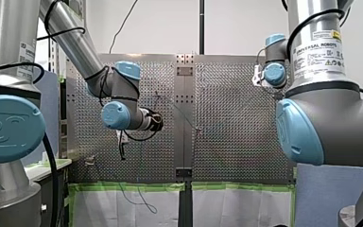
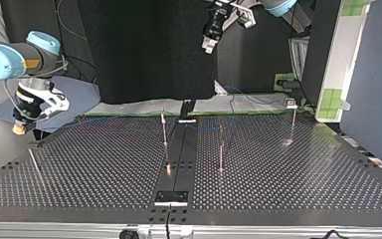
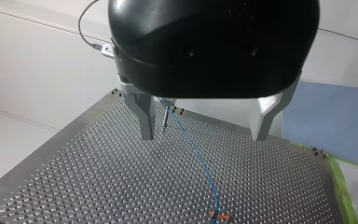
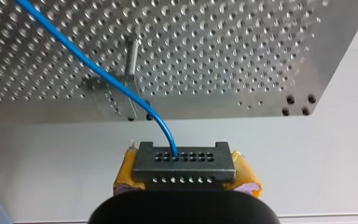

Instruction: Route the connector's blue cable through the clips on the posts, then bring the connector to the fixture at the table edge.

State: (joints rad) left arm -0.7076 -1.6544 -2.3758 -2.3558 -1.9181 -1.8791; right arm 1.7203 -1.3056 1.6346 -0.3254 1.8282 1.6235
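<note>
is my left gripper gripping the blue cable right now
No: my left gripper is open and empty, and the blue cable runs ahead of it over the table, untouched.

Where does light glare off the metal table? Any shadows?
Top view: bright glints on the table at the foot of two posts. Right wrist view: a post throws a faint shadow or reflection beside the blue cable; the connector is evenly lit. Left wrist view: soft sheen only.
</note>
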